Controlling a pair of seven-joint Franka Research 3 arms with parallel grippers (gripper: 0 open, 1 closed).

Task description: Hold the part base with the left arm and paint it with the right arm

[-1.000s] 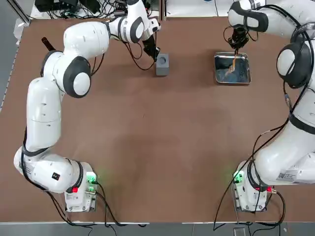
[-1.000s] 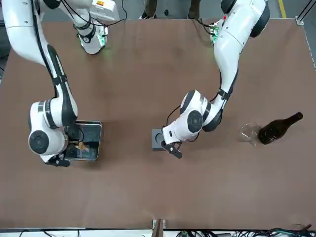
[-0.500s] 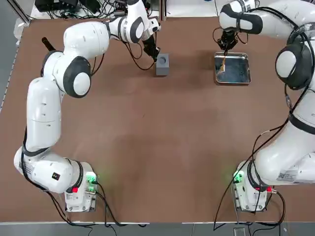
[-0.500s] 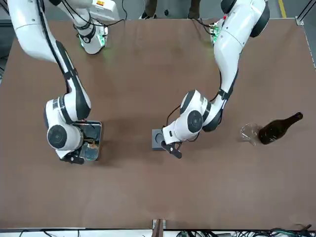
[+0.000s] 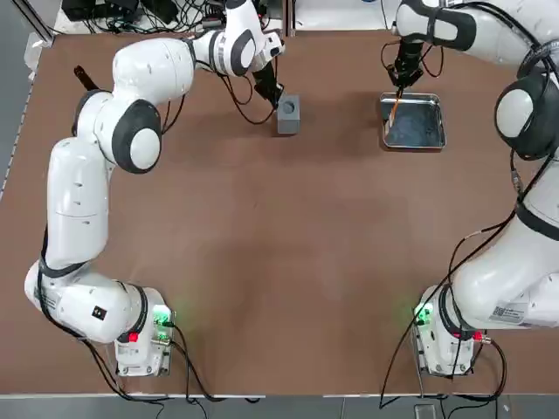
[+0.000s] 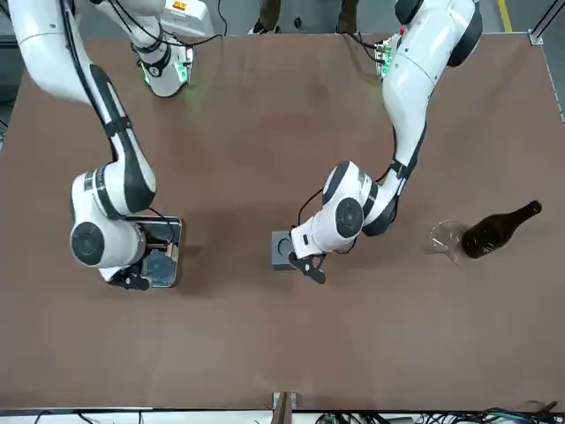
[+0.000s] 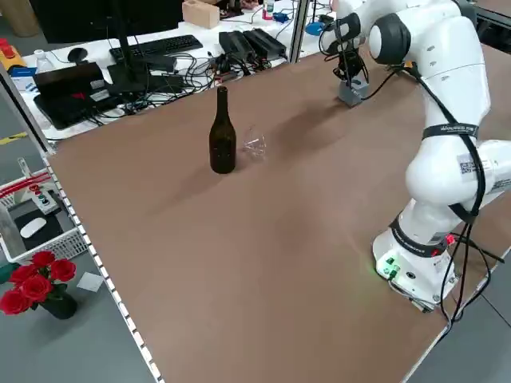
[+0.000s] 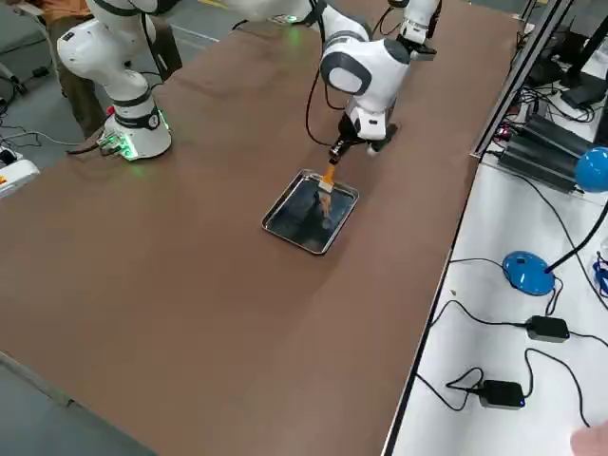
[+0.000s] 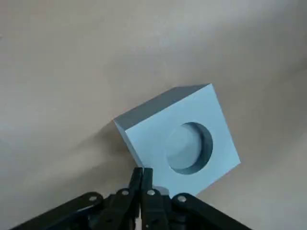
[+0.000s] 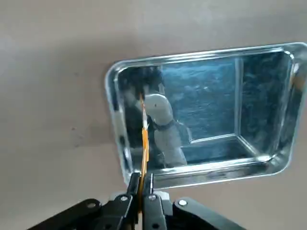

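A wide brown table (image 5: 288,262) carries everything here, with cables and desk clutter beyond its far edge. The part base (image 5: 289,113), a small grey cube-like block with a round recess in its top face, stands on the table near the far edge, roughly midway across, well apart from the shiny rectangular metal tray (image 5: 434,140) over on my right.

My left gripper (image 5: 272,98) sits low at the block's left side, right against it. In my left wrist view the two fingers (image 9: 136,179) are pressed together with no gap, their tips meeting one edge of the block's top face (image 9: 180,136); they are not around it.

My right gripper (image 5: 403,72) hangs above the far left corner of the tray. Its fingers are clamped on a thin orange-handled brush (image 8: 327,182), which points down into the tray. In my right wrist view the brush handle (image 10: 144,143) runs straight out from between the closed fingertips over the tray's near rim (image 10: 211,172).

At my left side of the table a dark glass bottle (image 7: 222,132) stands upright with a small clear glass (image 7: 254,144) just beside it.
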